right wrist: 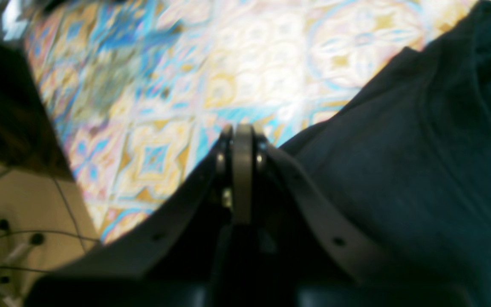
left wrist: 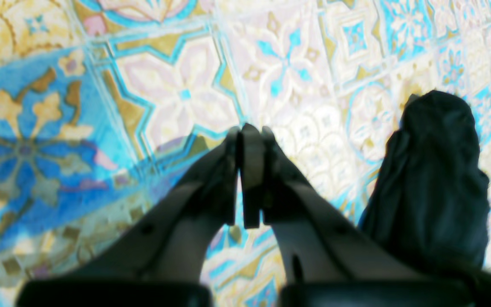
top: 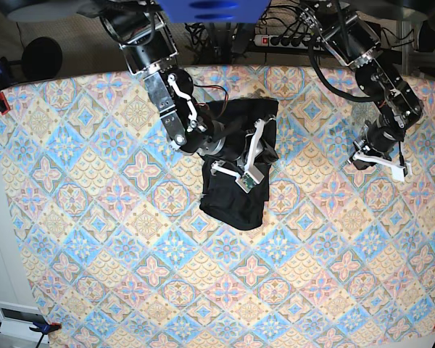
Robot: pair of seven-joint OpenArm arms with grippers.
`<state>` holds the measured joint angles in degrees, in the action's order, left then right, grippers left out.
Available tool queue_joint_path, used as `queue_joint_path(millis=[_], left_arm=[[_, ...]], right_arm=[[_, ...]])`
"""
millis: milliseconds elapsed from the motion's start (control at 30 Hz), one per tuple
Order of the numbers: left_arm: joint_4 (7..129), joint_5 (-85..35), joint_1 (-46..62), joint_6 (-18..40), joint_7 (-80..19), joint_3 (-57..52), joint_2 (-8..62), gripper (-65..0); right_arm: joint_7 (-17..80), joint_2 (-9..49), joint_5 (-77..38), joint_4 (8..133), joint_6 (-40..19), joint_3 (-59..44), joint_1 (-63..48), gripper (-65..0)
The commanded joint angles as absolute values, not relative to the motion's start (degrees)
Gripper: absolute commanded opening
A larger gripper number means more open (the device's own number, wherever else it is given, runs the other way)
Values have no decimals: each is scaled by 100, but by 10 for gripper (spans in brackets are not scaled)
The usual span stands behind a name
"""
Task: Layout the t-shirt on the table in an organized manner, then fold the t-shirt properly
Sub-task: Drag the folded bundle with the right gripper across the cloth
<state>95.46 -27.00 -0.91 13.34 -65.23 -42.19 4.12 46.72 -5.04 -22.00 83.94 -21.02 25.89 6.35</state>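
Black fabric of the t-shirt (top: 235, 163) sits bunched in a rumpled, roughly folded heap on the far-centre part of the table (top: 116, 275), much of the patterned cloth showing bare all around it. The heap runs from near the far edge down toward the middle, its lower end a squarish block.

Right over it hangs the right arm, reaching in from the far side on the base view's left, elbow bent, forearm angled across the shirt. Its wrist is turned so the right gripper (top: 255, 156) lies above the shirt's right-hand side. From the wrist camera the right gripper (right wrist: 242, 130) has its jaws pressed together, tips over the tiled cloth just beside the shirt's edge (right wrist: 399, 162); the picture is blurred, but I see no fabric pinched between them.

Well apart, toward the table's right side in the base view, the left arm curls down from the far corner, folded sharply at the elbow, with the left gripper (top: 380, 161) held over bare cloth. Its wrist view shows the left gripper (left wrist: 249, 132) closed with nothing in it, and the dark lump of the t-shirt (left wrist: 433, 183) off to one side.
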Motion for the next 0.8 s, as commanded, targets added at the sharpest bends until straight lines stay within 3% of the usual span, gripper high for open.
queue_joint_path(millis=[0, 167, 767], left_arm=[[9754, -2774, -110, 1358, -6422, -4233, 514, -648], [10000, -3046, 4, 1358, -6422, -4224, 497, -648], [9956, -3152, -84, 1358, -6431, -4189, 470, -648]], right_arm=[[4585, -593, -2299, 8268, -2167, 2598, 813, -650], [4585, -593, -2299, 7477, -2149, 2571, 901, -650], [4769, 92, -2273, 7468, -2132, 1007, 215, -650]])
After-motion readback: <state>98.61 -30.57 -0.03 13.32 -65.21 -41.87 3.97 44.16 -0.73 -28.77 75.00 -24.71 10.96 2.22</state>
